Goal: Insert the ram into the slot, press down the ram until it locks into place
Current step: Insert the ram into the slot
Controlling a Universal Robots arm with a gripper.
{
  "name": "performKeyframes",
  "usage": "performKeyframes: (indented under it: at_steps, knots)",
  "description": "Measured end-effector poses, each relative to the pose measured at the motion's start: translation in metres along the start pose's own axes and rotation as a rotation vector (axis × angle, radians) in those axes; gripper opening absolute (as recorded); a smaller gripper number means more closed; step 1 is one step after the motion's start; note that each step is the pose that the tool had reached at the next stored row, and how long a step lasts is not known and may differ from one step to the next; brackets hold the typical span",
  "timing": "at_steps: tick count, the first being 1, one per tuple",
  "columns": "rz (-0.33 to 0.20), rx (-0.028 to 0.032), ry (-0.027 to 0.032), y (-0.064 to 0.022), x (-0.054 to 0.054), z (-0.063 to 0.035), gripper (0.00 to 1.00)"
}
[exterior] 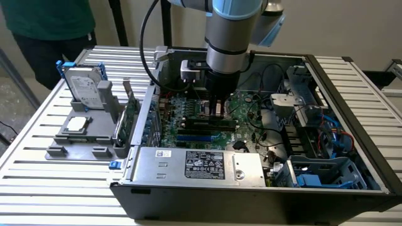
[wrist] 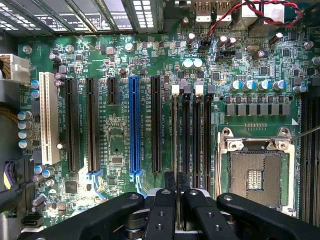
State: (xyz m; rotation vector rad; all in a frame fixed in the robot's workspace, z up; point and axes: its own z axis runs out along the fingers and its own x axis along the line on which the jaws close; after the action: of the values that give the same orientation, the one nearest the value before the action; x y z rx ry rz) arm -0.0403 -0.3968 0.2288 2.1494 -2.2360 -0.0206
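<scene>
Above the slot point(wrist: 175, 91), fingers point(wrist: 165, 210) pinched together, seemingly on the ram point(wrist: 175, 145), should press squarely down until both clips snap.

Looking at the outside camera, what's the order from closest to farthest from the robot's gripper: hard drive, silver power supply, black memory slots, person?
From the gripper:
1. Black memory slots, just beneath it.
2. Silver power supply, along the case's near edge.
3. Hard drive, outside the case, exterior view's left.
4. Person, beyond the table's far corner.
</scene>
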Motion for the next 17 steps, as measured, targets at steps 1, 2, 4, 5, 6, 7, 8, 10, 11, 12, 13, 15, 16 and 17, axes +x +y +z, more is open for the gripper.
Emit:
performKeyframes:
  at_steps: [1,2,4,5,6,7,8,10,11,12,13,15,16,17]
  knots:
    - [0.0,0.0,-0.0001,0.0,0.0,0.0002,0.13]
    - [0.001,0.0,-0.0001,0.0,-0.0001,0.0004,0.13]
    - [0.001,0.0,-0.0001,0.0001,-0.0001,0.0008,0.13]
    - [0.001,-0.0001,0.0,0.0001,-0.0001,0.001,0.13]
    - [0.001,-0.0001,-0.0001,0.0001,-0.0002,0.0013,0.13]
    - [0.002,0.0,-0.0001,0.0002,-0.0002,0.0016,0.13]
    - [0.002,-0.0001,-0.0002,0.0002,-0.0002,0.0019,0.13]
    - [0.002,-0.0003,-0.0002,0.0003,-0.0003,0.0025,0.13]
    - [0.002,-0.0005,-0.0002,0.0003,-0.0003,0.0028,0.13]
    - [0.002,-0.0006,-0.0002,0.0005,-0.0004,0.0031,0.13]
    - [0.002,-0.0009,0.0,0.0006,-0.0004,0.0033,0.13]
    - [0.002,-0.0014,-0.0001,0.0011,-0.0006,0.0037,0.13]
    - [0.002,-0.0014,0.0,0.0011,-0.0007,0.0038,0.13]
    - [0.002,-0.0014,-0.0001,0.0011,-0.0008,0.0039,0.13]
